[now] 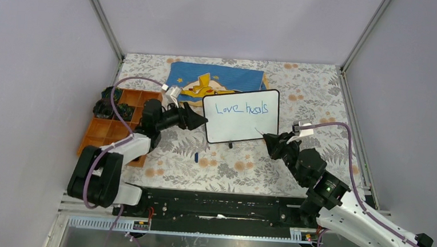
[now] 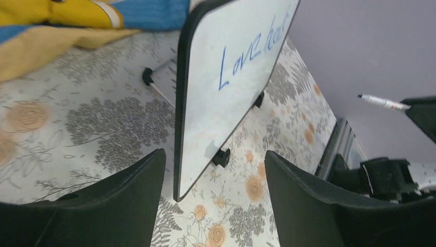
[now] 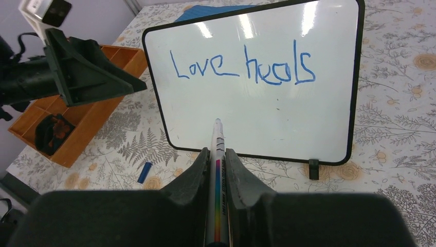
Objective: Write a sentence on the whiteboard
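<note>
The whiteboard [image 1: 236, 130] stands upright on its little black feet at mid-table. The sentence [image 1: 242, 108] is one blue line reading "Love heals"; it also shows in the right wrist view [image 3: 241, 69]. My left gripper [image 1: 202, 121] is open, its jaws either side of the board's left edge [image 2: 178, 128], not touching it. My right gripper [image 1: 272, 141] is shut on a white marker [image 3: 218, 136]. The marker's tip points at the bare lower half of the board [image 3: 288, 118], just short of it. The marker also shows in the left wrist view [image 2: 383, 102].
An orange compartment tray [image 1: 112, 129] with dark items sits left of the left arm. A blue cloth with a yellow figure [image 1: 219, 78] lies behind the board. A blue marker cap [image 1: 196, 155] lies on the floral tablecloth in front of the board. Grey walls enclose the table.
</note>
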Robot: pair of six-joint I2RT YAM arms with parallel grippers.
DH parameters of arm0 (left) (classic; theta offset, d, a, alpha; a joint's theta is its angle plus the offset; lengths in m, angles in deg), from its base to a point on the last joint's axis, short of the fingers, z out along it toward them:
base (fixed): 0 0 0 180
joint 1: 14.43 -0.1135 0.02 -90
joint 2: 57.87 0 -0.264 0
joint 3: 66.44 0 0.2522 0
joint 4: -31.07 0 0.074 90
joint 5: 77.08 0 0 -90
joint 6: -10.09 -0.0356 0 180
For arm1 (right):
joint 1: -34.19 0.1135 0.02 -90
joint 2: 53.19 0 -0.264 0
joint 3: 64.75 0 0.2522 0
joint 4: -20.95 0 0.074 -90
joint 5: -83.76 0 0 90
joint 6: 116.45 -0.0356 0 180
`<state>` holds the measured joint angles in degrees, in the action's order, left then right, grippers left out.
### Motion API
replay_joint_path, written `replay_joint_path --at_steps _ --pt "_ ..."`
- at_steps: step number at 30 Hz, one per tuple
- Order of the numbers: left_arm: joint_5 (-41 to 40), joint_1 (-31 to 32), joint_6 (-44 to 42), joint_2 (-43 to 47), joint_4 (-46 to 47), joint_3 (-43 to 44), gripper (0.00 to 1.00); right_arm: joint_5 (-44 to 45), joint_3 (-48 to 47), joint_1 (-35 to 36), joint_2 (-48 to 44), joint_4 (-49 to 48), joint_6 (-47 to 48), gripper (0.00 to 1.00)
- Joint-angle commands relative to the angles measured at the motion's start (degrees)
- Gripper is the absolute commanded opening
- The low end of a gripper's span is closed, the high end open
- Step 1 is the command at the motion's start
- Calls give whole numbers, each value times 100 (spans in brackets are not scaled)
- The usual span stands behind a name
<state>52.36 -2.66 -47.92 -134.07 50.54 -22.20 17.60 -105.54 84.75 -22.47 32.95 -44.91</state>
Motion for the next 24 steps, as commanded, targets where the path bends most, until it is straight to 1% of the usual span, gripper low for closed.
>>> replay_joint_path --at_steps 1,10,15,24 --pt "903 -52 -242 -481 1277 -155 77 -130 -90 -12 -21 -308 79 0" --pt "946 -63 -121 -1359 2193 -200 71 -404 -111 -6 278 -611 72 0" --pt "1134 -53 135 -1817 2749 -275 67 -637 -81 -7 600 -970 38 0" --pt "1177 -61 199 -2224 2990 -219 61 -1062 41 -8 1421 -1810 -49 0"
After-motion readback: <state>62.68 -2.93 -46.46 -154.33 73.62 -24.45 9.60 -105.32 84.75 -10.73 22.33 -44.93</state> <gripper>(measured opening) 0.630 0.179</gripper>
